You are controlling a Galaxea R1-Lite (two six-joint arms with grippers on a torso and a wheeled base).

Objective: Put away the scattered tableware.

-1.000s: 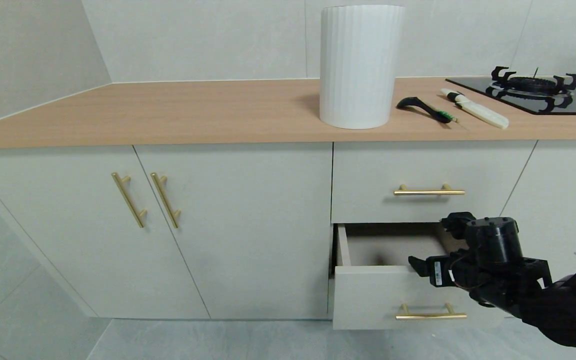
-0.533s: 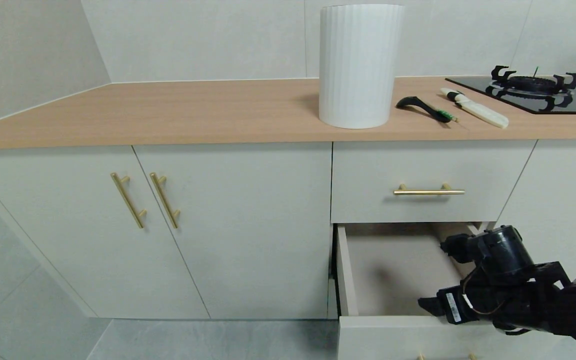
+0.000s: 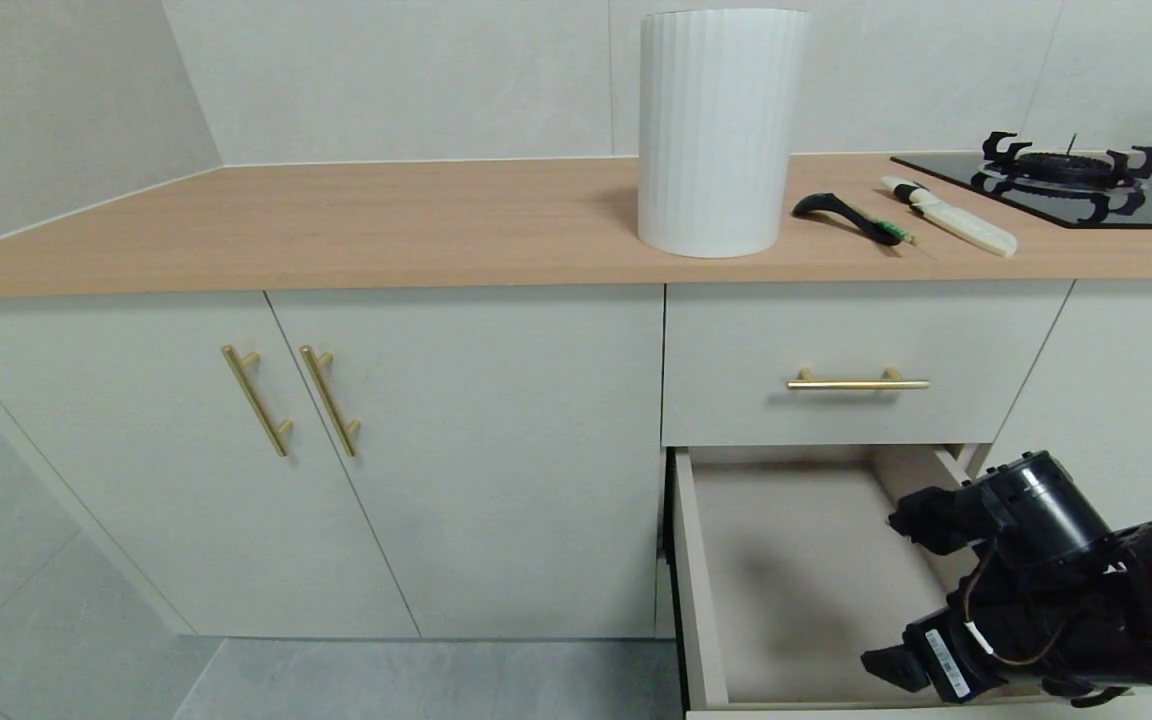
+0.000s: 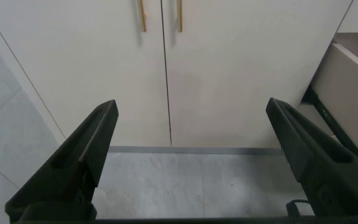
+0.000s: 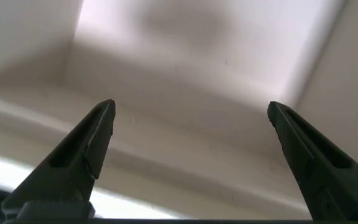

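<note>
Black ladle [image 3: 846, 217]: probably light, stiff; pinch mid-handle.
White knife [image 3: 951, 220]: likely slick; grip handle.
Right gripper [image 5: 190, 106]: spread, above open drawer [image 3: 698, 570].
Left gripper [image 4: 191, 106]: spread.

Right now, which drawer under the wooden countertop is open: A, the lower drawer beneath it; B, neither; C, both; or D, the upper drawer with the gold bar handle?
A: the lower pale grey drawer stands out from the cabinet with its bare inside showing, while the upper drawer with the gold bar handle sits flush and shut.
</note>
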